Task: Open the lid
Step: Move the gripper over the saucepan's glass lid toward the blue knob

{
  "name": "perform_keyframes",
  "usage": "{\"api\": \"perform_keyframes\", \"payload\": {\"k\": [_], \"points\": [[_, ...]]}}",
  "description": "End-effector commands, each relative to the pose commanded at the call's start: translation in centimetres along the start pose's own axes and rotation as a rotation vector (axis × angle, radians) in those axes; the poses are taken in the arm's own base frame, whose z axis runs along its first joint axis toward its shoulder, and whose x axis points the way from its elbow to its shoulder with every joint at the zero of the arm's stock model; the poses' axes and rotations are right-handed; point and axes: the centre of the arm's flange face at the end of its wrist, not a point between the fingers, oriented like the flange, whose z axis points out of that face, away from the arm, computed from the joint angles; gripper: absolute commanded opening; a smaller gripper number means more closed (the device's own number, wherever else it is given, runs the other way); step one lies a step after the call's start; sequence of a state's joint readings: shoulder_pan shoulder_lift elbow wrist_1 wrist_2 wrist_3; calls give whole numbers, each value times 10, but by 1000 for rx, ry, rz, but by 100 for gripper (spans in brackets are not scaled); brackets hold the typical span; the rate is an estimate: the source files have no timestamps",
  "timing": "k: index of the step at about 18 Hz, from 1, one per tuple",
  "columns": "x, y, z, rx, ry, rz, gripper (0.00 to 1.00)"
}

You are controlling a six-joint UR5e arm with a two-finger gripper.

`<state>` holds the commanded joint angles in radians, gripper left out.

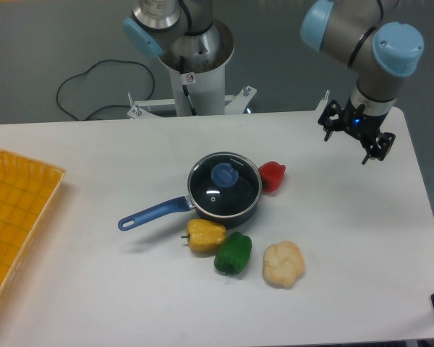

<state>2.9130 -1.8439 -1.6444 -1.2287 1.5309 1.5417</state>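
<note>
The lid (224, 186) is a round clear glass disc with a thin metal rim and a blue centre knob. It lies flat on the dark blue saucepan (235, 215), whose long blue handle points to the lower left. My gripper (354, 147) hangs above the table's far right part, well to the right of the lid and apart from it. Its fingers point down and stand spread, with nothing between them.
A red pepper (273, 176) touches the pan's right side. A yellow pepper (205, 236), a green pepper (233, 253) and a pale cauliflower (283, 263) lie in front of the pan. A yellow tray (14, 217) sits at the left edge.
</note>
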Motion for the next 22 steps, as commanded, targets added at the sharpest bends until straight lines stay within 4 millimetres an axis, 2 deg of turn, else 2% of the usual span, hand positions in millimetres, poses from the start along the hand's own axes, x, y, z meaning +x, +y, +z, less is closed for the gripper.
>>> {"api": "perform_keyframes", "payload": {"k": [5, 8, 13, 20, 22], "points": [[1, -3, -1, -3, -3, 12, 100], [4, -17, -2, -4, -8, 32, 100], [10, -17, -3, 0, -6, 36, 100], [35, -32, 3, 2, -54, -19, 100], [42, -48, 4, -5, -51, -8, 100]]}}
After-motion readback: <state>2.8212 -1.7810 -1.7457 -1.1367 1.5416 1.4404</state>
